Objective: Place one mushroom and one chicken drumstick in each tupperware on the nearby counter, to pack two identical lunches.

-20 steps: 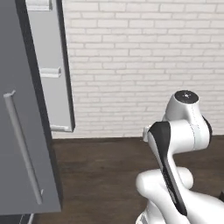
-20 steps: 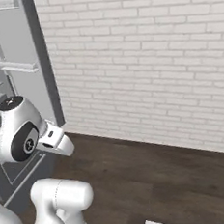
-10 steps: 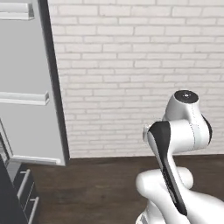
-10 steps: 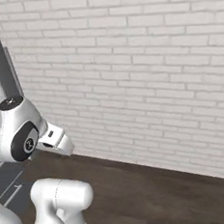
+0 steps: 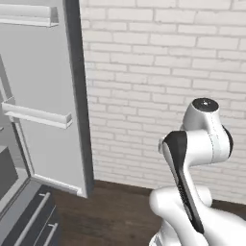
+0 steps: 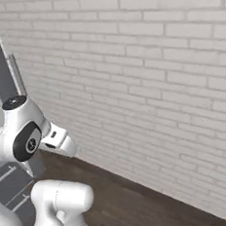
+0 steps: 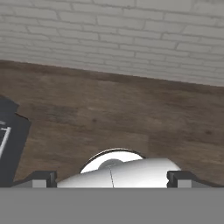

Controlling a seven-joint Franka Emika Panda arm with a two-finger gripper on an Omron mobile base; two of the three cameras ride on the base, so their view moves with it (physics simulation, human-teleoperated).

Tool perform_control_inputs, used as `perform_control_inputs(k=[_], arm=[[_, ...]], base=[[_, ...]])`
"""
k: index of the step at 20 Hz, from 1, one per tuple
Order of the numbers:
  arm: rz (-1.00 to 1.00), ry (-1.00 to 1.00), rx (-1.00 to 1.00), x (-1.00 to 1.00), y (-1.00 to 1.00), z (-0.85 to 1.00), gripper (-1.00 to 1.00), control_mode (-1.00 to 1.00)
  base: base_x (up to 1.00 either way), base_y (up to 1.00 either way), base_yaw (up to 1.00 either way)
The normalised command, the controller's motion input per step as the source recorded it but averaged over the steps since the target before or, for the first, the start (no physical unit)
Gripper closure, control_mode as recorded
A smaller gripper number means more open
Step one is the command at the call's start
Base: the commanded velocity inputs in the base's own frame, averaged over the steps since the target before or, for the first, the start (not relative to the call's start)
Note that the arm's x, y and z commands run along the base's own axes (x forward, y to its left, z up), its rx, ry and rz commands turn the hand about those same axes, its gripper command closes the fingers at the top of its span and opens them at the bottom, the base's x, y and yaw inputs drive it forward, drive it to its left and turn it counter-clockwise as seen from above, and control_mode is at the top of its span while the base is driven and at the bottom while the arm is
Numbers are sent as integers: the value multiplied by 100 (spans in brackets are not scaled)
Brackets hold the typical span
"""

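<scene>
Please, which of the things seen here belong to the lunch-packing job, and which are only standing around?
For the job: gripper, open, holding nothing.

Only standing around: open grey fridge door with its door shelf, white brick wall, dark wooden floor, grey drawer.

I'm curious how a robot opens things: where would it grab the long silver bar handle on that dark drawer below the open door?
Probably the bar handle near its middle, coming straight at the front of the drawer, jaws across the bar's thin width. It is long, slim and straight, so a centred grip should pull evenly.
</scene>
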Motion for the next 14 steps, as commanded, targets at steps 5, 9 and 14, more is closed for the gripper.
perform_control_inputs(k=[5,9,14], arm=[[0,0,0,0,0,0,-100,100],[0,0,0,0,0,0,-100,100],[0,0,0,0,0,0,-100,100]], base=[[-3,-1,90],[-37,-4,80],[-15,-4,83]])
